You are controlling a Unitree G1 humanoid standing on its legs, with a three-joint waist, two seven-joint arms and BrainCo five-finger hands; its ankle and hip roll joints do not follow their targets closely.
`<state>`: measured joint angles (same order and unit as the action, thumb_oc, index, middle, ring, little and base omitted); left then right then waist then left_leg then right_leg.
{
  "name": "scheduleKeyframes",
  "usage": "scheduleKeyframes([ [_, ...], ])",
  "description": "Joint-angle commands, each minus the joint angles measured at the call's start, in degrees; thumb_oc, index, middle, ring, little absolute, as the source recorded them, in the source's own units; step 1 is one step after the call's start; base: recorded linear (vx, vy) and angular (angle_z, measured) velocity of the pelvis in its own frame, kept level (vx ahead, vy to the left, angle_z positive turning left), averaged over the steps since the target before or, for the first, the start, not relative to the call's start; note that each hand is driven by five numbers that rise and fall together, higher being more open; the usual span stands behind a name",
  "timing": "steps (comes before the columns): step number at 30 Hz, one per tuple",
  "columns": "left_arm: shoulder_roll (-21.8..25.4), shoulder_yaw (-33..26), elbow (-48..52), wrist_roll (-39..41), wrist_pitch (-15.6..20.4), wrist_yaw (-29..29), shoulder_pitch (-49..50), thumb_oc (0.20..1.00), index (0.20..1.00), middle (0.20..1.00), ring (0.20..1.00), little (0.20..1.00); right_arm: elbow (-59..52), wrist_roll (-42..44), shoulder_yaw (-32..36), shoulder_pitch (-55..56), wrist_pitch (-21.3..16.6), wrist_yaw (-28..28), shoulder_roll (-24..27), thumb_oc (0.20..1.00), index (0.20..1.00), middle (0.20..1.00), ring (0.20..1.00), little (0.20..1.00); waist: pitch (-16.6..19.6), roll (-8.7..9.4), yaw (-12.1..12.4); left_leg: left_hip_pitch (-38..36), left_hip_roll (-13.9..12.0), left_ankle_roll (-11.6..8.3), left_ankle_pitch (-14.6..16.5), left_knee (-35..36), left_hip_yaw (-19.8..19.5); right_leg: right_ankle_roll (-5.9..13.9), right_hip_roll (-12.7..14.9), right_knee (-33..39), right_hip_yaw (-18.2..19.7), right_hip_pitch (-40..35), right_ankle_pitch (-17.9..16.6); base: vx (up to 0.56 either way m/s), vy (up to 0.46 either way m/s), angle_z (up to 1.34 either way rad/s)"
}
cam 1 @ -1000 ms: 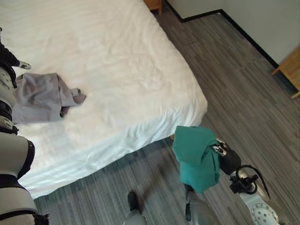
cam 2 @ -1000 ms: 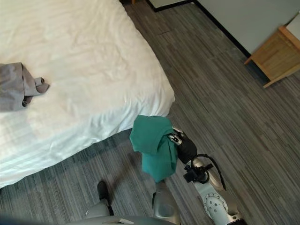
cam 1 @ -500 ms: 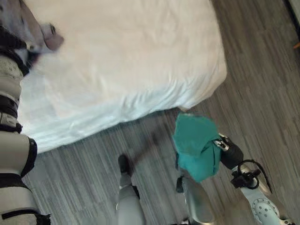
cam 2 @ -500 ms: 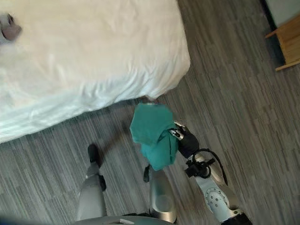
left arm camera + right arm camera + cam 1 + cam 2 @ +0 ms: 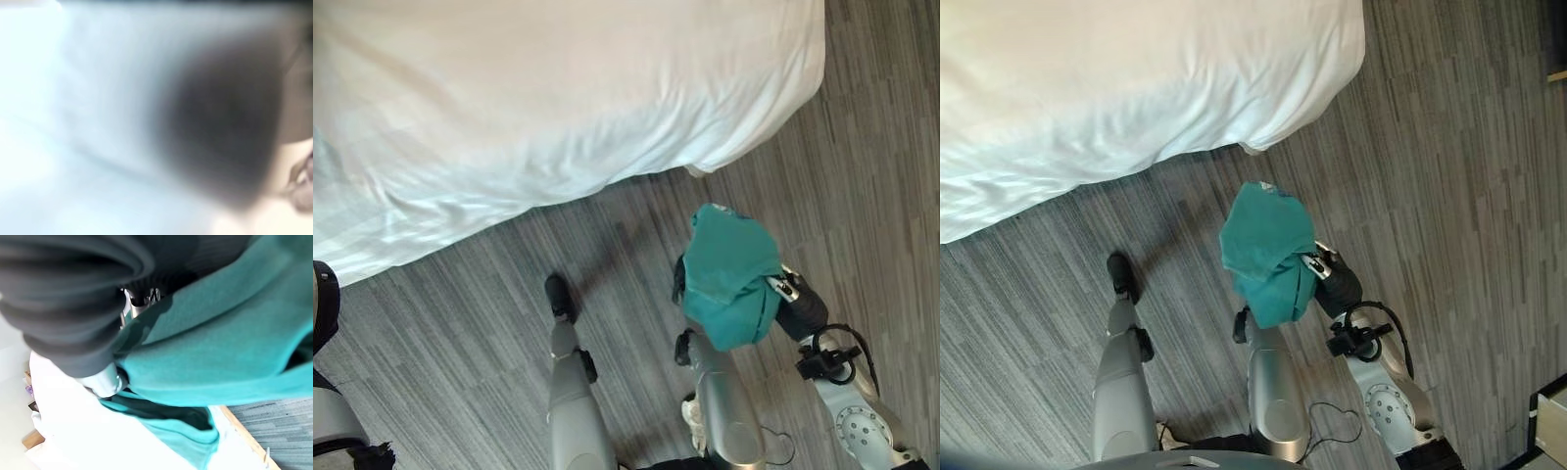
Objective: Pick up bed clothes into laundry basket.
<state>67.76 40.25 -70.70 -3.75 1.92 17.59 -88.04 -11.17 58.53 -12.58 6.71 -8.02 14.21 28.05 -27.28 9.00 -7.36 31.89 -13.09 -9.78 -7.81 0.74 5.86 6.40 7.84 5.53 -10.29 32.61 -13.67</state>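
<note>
**Carry the teal garment clear of the bed and find the basket before letting go**

The right hand point(image 5: 795, 305) sits in the lower right of the left eye view, over the grey striped floor point(image 5: 440, 323), with the teal garment point(image 5: 729, 277) bunched and draped over it. In the right wrist view the cloth point(image 5: 220, 347) wraps close round the dark ribbed cover; the metal fingers show, closed on the fabric's edge, and the garment hangs from that hand and is clearly borne by it. The white bed point(image 5: 538, 88) fills the top of the frame, its corner well apart from the garment.

No laundry basket shows here, so the step in hand looks like transport. To do it well, keep the wrist level so the loose folds do not slide off, hold the hanging tail clear of the floor, and release only once the basket's opening is directly beneath.

The left hand's state cannot be told from its wrist view.
</note>
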Motion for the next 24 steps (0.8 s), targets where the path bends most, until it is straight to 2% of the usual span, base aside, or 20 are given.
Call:
scheduleKeyframes([
  [1,0.6,0.6,-3.8,-5.5,-1.3,-3.9,1.4,0.200,0.200,0.200,0.200,0.200,-1.0,0.4,1.8,0.4,-1.2,2.7,0.7,0.200,0.200,0.200,0.200,0.200,2.1,1.07,-0.9,1.0,0.7,2.03,-1.7,1.1,-2.1,6.44,3.5,-1.3,-0.3,-3.7,1.1,0.00,0.000,0.00],
  [6,-1.5,-3.7,3.8,-6.2,0.4,-3.8,8.6,0.200,0.200,0.200,0.200,0.200,-0.9,-0.1,1.2,-0.7,-1.2,3.4,1.1,0.200,0.200,0.200,0.200,0.200,2.2,0.38,-0.3,0.0,0.9,2.12,-1.2,0.6,-2.5,6.22,3.6,-1.5,-0.3,-5.0,1.4,0.00,0.000,0.00],
  [9,-3.5,-9.4,11.7,-3.7,1.6,-2.7,15.5,0.200,0.200,0.200,0.200,0.200,-1.2,-0.7,1.6,-1.5,-1.9,3.0,1.1,0.200,0.200,0.200,0.200,0.200,2.3,-0.32,0.6,-1.4,1.1,2.20,-1.1,0.9,-2.6,6.10,3.8,-1.7,-0.6,-6.3,1.9,0.00,0.000,0.00],
  [13,-6.3,-21.9,28.4,2.7,3.7,-2.0,30.4,0.200,0.200,0.200,0.200,0.200,-0.4,-2.6,3.7,-1.6,-2.3,1.6,-0.1,0.200,0.200,0.200,0.200,0.200,2.9,-1.74,2.1,-4.0,1.5,2.43,-0.5,1.1,-2.6,5.86,4.2,-1.9,-0.7,-8.7,2.6,0.00,0.000,0.00],
  [14,-8.3,-26.5,34.1,5.9,4.7,-1.7,35.8,0.200,0.200,0.200,0.200,0.200,-0.2,-3.4,4.6,-1.7,-2.7,1.0,-0.4,0.200,0.200,0.200,0.200,0.200,3.0,-2.12,2.5,-4.8,1.7,2.46,-0.3,1.2,-2.7,5.76,4.4,-2.0,-0.7,-9.5,2.9,0.00,0.000,0.00],
  [15,-9.8,-30.0,35.7,8.2,5.4,-2.8,40.7,0.200,0.200,0.200,0.200,0.200,0.5,-4.0,5.0,-2.0,-2.8,0.4,-0.4,0.200,0.200,0.200,0.200,0.200,3.4,-2.68,2.3,-5.9,1.7,2.54,-0.1,1.2,-2.6,5.61,4.5,-2.1,-0.6,-10.4,3.2,0.02,0.030,0.06],
  [17,-14.8,-35.8,43.0,16.2,8.4,-4.2,50.0,0.200,0.200,0.200,0.200,0.200,1.0,-5.5,7.0,-2.0,-3.4,-1.0,-1.2,0.200,0.200,0.200,0.200,0.200,4.0,-3.40,3.0,-7.7,2.0,2.67,0.2,1.3,-2.5,5.39,4.8,-2.5,-0.4,-11.8,3.8,0.03,0.056,0.07],
  [18,-19.3,-40.2,51.8,19.7,10.1,-5.3,59.8,0.200,0.200,0.200,0.200,0.200,1.5,-6.7,8.9,-2.2,-4.1,-2.2,-2.1,0.200,0.200,0.200,0.200,0.200,4.6,-4.38,3.2,-10.1,2.6,2.88,0.6,1.6,-2.2,5.12,5.2,-3.0,-0.2,-13.6,4.5,0.05,0.074,0.03],
  [20,-25.3,-41.2,57.3,23.8,11.0,-7.9,67.2,0.200,0.200,0.200,0.200,0.200,2.0,-8.5,11.0,-2.5,-4.6,-3.8,-2.9,0.200,0.200,0.200,0.200,0.200,5.7,-5.43,3.6,-12.8,2.8,2.98,0.9,2.2,-1.9,4.88,5.7,-3.6,0.0,-15.4,5.6,0.08,0.085,-0.01],
  [21,-29.8,-42.1,60.8,27.6,11.7,-10.1,73.0,0.200,0.200,0.200,0.200,0.200,2.5,-9.7,12.9,-2.3,-4.7,-4.5,-3.9,0.200,0.200,0.200,0.200,0.200,7.4,-6.43,3.5,-15.4,3.1,3.16,1.0,3.1,-1.7,4.75,6.1,-4.1,0.3,-17.2,6.6,0.12,0.080,0.04],
  [23,-37.1,-41.7,63.8,33.6,12.6,-12.0,77.6,0.200,0.200,0.200,0.200,0.200,2.7,-10.6,13.9,-2.7,-5.2,-5.6,-4.9,0.200,0.200,0.200,0.200,0.200,9.4,-7.30,3.6,-18.2,3.3,3.36,1.5,3.5,-1.4,4.52,6.6,-4.6,0.2,-19.9,7.9,0.13,0.030,0.09],
  [24,-40.7,-42.5,66.7,35.2,12.8,-12.4,81.7,0.200,0.200,0.200,0.200,0.200,2.5,-11.3,15.5,-3.0,-5.9,-6.8,-6.1,0.200,0.200,0.200,0.200,0.200,11.6,-7.85,3.3,-20.8,3.7,3.63,1.9,3.8,-1.3,4.26,6.6,-5.1,0.3,-22.2,9.1,0.16,-0.028,0.08],
])
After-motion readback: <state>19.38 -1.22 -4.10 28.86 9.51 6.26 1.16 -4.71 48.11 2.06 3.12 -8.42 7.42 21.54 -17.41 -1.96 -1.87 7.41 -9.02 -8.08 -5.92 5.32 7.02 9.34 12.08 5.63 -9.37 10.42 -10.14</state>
